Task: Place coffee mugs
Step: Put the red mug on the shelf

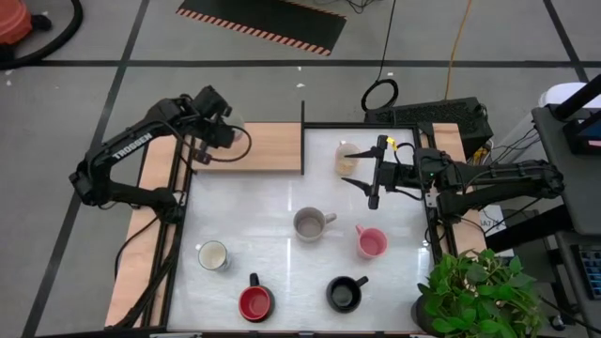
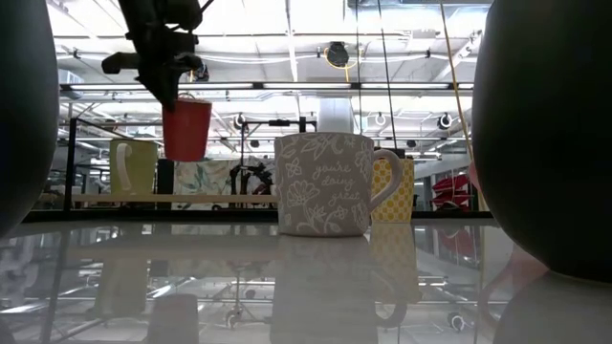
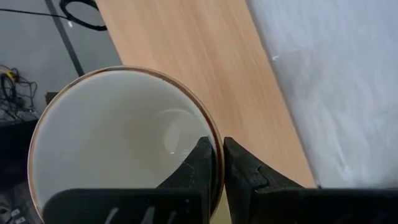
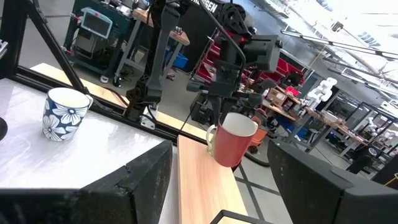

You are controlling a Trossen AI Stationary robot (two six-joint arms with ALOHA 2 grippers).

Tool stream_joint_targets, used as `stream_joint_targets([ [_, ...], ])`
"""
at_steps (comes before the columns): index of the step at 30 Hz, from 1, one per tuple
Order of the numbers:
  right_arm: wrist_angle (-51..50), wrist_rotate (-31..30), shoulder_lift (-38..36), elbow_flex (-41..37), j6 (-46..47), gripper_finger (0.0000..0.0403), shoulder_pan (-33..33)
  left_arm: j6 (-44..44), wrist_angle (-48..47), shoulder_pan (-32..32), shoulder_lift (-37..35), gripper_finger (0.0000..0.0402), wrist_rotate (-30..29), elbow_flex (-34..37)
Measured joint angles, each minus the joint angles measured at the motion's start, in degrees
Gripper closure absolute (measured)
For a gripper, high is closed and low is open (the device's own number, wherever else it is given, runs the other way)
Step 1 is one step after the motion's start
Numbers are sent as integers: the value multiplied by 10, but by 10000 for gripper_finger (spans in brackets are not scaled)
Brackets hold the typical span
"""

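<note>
Above the wooden shelf (image 1: 268, 148) at the far left of the table (image 1: 282, 202), the left gripper (image 3: 217, 163) has its fingers clenched on the rim of a dark pink-red mug (image 4: 235, 148), one finger inside the pale interior and one outside, and the mug hangs clear of the wood. Across the table, the right gripper (image 1: 362, 167) hovers at the far right with its fingers spread wide and grasping nothing, just beside a cream mug (image 1: 346, 158) standing near the far edge. On the white table top stand a grey mug (image 1: 310, 223) near the middle, a pink mug (image 1: 371, 242) to its right, a white mug (image 1: 213, 255) to the left, and a red mug (image 1: 254, 302) and a black mug (image 1: 343, 294) along the near edge. A potted plant (image 1: 474, 291) sits at the near right corner.
</note>
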State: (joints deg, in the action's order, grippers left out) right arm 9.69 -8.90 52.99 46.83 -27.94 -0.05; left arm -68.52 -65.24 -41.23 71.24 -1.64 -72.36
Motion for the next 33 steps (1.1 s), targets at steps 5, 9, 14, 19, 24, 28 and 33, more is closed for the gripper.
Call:
stream_joint_targets([
  [5, 6, 0, 0, 0, 0, 145, 1, 7, 20, -3, 0, 381, 1, 3],
  [9, 8, 1, 0, 0, 1, 145, 2, 10, 22, -9, 1, 381, 1, 3],
  [14, 8, 1, 0, 0, 2, 145, 2, 23, 30, -14, 22, 381, -9, 3],
  [19, 8, 1, 0, 0, 3, 145, 2, 32, 31, -21, 55, 381, -16, 4],
  [24, 8, 1, 0, 0, 9, 145, 2, 37, 38, -30, 57, 381, -11, 4],
  [28, 8, 1, 0, 0, 9, 145, 2, 49, 58, -40, 57, 381, -14, 4],
  [33, 8, 2, 0, 0, 16, 145, 2, 62, 54, -41, 76, 374, -14, 4],
])
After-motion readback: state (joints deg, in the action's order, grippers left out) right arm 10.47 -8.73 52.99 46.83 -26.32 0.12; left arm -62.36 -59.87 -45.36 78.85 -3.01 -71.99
